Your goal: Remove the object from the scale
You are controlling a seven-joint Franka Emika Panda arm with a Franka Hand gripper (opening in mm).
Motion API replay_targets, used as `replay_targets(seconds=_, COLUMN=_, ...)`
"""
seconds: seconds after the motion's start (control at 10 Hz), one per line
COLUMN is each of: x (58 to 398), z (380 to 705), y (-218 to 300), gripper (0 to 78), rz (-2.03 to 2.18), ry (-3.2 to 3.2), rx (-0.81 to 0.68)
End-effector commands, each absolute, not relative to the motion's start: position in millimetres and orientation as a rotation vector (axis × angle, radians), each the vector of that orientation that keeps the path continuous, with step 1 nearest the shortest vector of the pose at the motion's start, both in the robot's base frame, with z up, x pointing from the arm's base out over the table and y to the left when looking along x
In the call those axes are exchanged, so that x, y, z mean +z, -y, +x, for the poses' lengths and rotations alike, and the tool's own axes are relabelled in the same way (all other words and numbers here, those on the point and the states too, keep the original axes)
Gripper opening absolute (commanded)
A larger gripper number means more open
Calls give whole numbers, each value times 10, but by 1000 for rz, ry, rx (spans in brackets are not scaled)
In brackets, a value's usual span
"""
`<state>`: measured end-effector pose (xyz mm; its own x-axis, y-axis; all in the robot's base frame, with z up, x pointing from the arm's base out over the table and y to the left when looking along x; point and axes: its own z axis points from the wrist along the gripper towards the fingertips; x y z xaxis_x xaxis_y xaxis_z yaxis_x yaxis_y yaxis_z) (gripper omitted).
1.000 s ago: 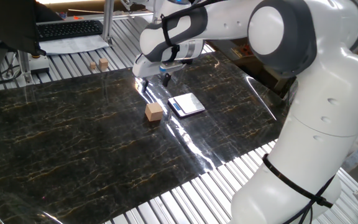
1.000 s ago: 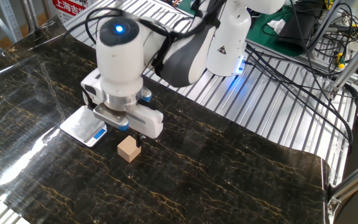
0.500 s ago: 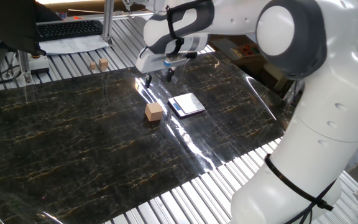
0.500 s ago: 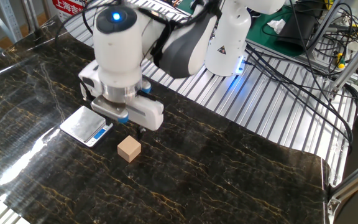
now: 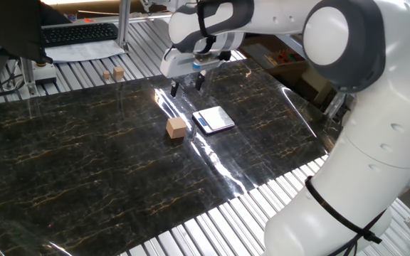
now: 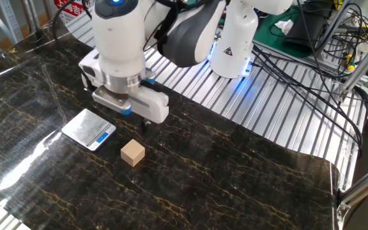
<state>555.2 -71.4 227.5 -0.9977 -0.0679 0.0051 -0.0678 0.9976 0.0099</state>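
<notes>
jaws hang apart and hold nothing, above the dark marble counter. from them we see the cube lying lower and off to one side, on the counter just beside the scale, not on it; the scale's plate is bare. nothing stands between. two small blocks sit well apart, off the counter's far edge.

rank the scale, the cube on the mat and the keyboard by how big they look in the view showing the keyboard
1. keyboard, though farthest from the camera
2. scale
3. cube
</notes>
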Motion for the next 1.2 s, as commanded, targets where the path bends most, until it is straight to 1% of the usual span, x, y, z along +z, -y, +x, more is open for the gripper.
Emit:
replay_targets(seconds=0.1, x=2392, z=5473, y=563, gripper=774, rz=36, ry=3130, rx=4)
replay_targets(seconds=0.6, x=2462, z=5423, y=529, gripper=774, rz=39, ry=3111, rx=13)
replay_targets(seconds=0.7, x=2462, z=5423, y=529, gripper=12, rz=39, ry=3111, rx=13)
replay_targets(seconds=1.2, x=2462, z=5423, y=529, gripper=12, rz=39, ry=3111, rx=13)
